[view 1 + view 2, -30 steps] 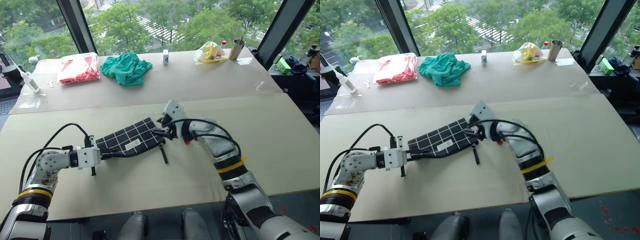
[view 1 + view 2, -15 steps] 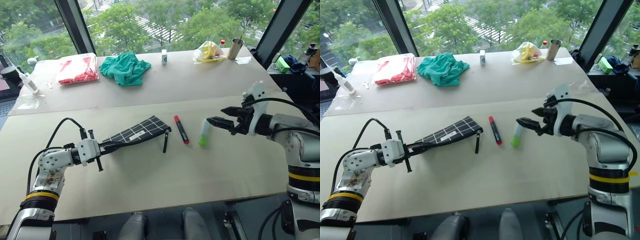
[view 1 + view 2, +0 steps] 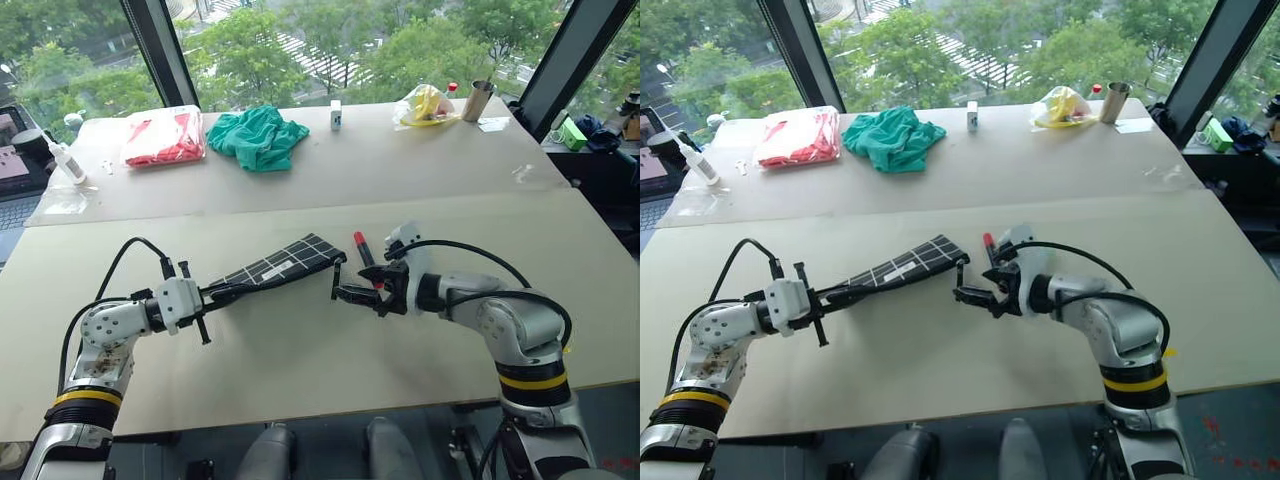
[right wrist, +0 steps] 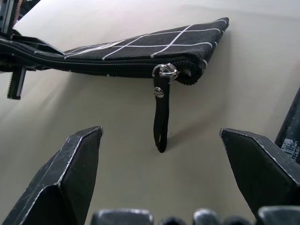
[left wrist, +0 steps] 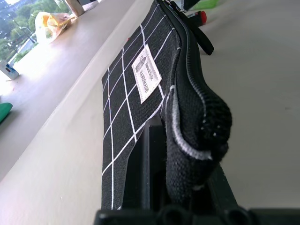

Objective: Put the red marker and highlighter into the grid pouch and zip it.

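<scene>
Nearest on the left, left gripper [image 3: 214,295] clamped on one end of the pouch [image 3: 285,267], lifting it edge-up off the table [image 3: 300,360] (zipper closed, strap [image 3: 337,282] dangling from the far end). Just right of the strap, right gripper [image 3: 352,296] low over the table, jaws spread wide and holding nothing, pointing at the strap. Behind that gripper, marker [image 3: 360,243] lying flat on the table; highlighter hidden. Farther back, red bag [image 3: 163,138], green cloth [image 3: 258,136], metal cup [image 3: 477,100]
</scene>
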Action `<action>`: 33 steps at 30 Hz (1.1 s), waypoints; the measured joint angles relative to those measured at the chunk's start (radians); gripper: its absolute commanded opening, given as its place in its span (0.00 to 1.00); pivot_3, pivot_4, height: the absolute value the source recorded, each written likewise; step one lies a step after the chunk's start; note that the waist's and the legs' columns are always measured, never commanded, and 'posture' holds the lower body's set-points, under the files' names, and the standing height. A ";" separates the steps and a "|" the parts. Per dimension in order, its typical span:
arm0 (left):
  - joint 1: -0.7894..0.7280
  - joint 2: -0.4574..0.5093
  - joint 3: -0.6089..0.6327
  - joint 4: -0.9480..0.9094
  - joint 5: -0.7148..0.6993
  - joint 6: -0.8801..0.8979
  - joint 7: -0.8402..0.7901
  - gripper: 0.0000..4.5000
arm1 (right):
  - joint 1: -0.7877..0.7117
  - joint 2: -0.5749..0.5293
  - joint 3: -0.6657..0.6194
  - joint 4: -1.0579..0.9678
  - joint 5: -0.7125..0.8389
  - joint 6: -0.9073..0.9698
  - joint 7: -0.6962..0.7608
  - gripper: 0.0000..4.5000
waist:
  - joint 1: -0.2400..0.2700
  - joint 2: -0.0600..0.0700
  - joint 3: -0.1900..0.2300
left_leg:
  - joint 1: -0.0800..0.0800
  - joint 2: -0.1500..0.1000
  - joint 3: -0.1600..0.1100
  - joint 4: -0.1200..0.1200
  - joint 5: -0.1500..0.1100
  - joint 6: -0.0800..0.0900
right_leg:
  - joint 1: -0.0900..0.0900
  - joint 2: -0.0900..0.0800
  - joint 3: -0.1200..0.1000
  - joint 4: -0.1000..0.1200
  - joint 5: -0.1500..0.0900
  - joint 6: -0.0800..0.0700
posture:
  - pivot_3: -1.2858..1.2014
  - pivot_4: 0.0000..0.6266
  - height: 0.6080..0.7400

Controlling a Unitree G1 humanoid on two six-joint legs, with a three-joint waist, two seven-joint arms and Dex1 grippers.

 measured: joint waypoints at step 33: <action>0.021 -0.016 0.017 -0.064 -0.001 0.036 0.022 0.00 | -0.082 0.023 0.271 0.071 -0.110 -0.189 0.034 0.01 | -0.003 0.000 0.000 | 0.000 0.000 0.000 0.000 0.000 0.000 | 0.000 0.000 0.000 0.000 0.000 0.000 | 0.52 0.24 1.00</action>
